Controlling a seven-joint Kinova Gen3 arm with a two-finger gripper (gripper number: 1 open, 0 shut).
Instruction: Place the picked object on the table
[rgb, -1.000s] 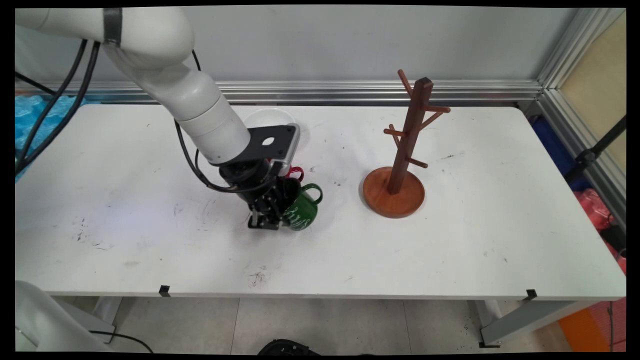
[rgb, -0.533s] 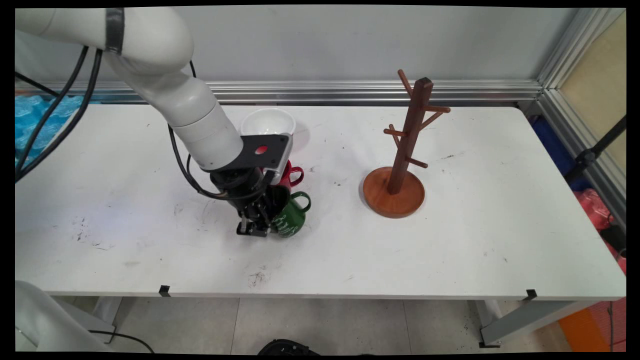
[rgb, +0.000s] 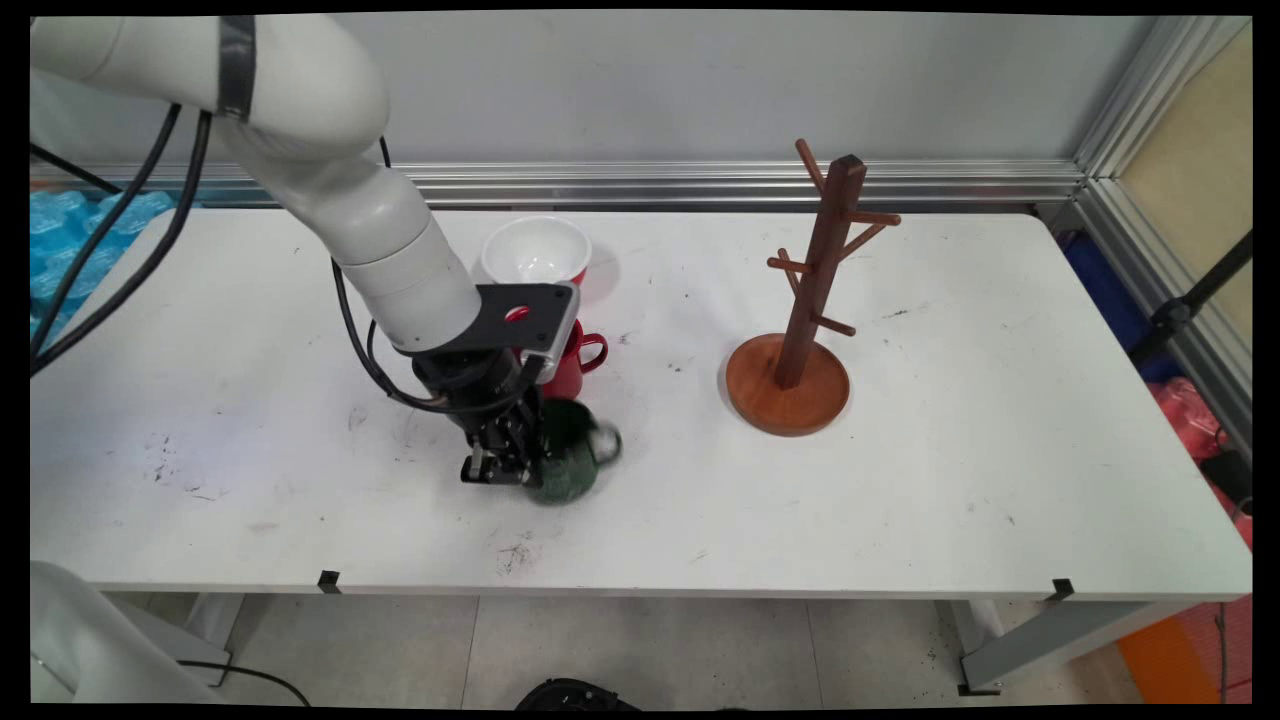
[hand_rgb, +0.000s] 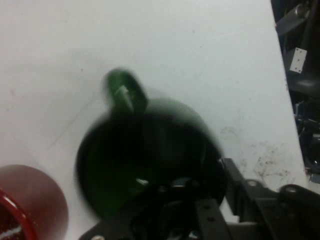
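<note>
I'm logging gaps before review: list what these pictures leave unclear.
- Gripper fingers: main view, hidden by the wrist and green mug; hand view, blurred dark.
- Green mug's lettering: blurred in both views.
- Red mug: main view, partly behind the wrist; hand view, cut off at the corner.

Glossy green mug (rgb: 566, 465), glossy red mug (rgb: 572, 362), smooth wooden mug tree (rgb: 805, 300), scuffed white table (rgb: 950, 450)

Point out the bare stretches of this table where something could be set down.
Bare: the table right of the wooden rack, and its left part. Crowded: the middle, where the gripper, green mug, red mug and white bowl cluster.
</note>
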